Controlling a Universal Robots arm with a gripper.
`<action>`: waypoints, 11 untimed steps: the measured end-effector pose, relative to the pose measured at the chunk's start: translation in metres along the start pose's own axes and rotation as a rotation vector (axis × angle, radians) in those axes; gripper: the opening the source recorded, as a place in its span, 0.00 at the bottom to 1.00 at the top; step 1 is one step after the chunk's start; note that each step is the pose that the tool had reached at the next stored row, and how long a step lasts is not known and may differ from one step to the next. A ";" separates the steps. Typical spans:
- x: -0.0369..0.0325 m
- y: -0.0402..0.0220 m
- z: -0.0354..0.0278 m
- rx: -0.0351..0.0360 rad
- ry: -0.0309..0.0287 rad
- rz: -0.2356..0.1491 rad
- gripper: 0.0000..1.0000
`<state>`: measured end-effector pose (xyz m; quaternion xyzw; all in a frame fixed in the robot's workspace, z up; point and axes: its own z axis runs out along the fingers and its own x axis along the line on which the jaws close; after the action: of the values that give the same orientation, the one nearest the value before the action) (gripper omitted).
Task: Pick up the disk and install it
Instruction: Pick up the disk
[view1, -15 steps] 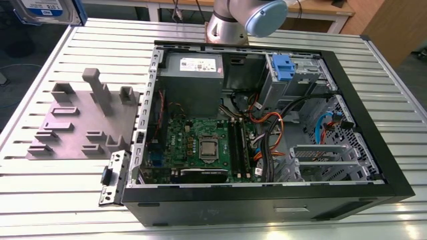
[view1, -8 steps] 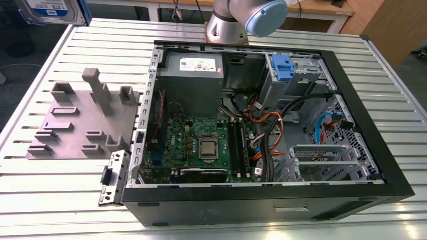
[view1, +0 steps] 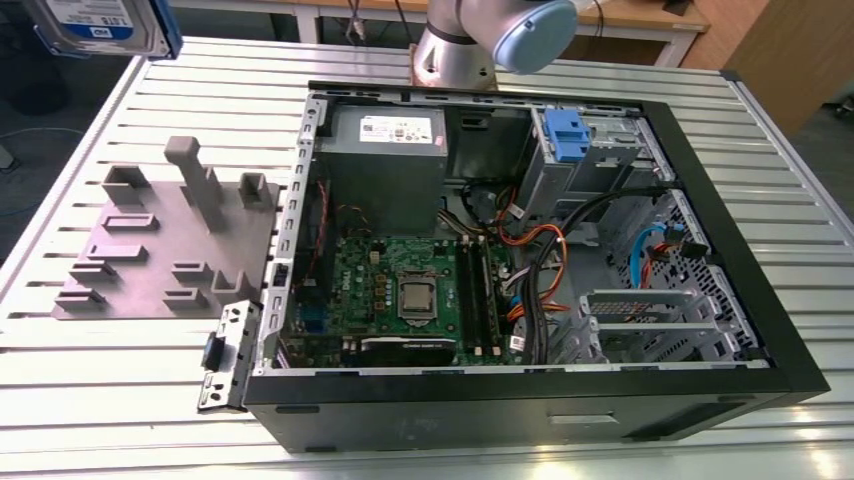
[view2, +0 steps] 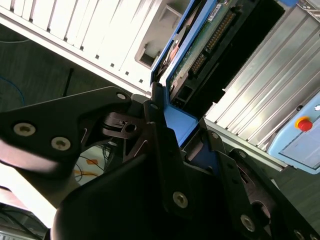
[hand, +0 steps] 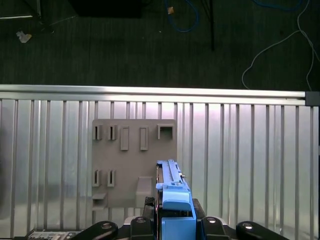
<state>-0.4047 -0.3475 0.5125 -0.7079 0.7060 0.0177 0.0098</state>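
My pincer is clamped on the disk by its blue rail, high at eleven o'clock in the exterior view, over the grey fixture plate.

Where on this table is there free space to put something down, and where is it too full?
Free: the bare table strip between the gray fixture plate and the near edge, and the strip at the exterior view's right of the computer case. Crowded: inside the case, with boards and cables. The gripper holds the disk.
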 end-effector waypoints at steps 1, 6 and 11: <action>0.0018 0.0000 -0.0001 0.0000 0.0001 0.000 0.36; 0.0077 -0.0001 -0.0003 0.0000 0.0011 0.000 0.36; 0.0081 -0.0035 -0.0004 0.0000 0.0012 0.000 0.36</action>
<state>-0.4012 -0.3556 0.5125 -0.7080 0.7060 0.0173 0.0094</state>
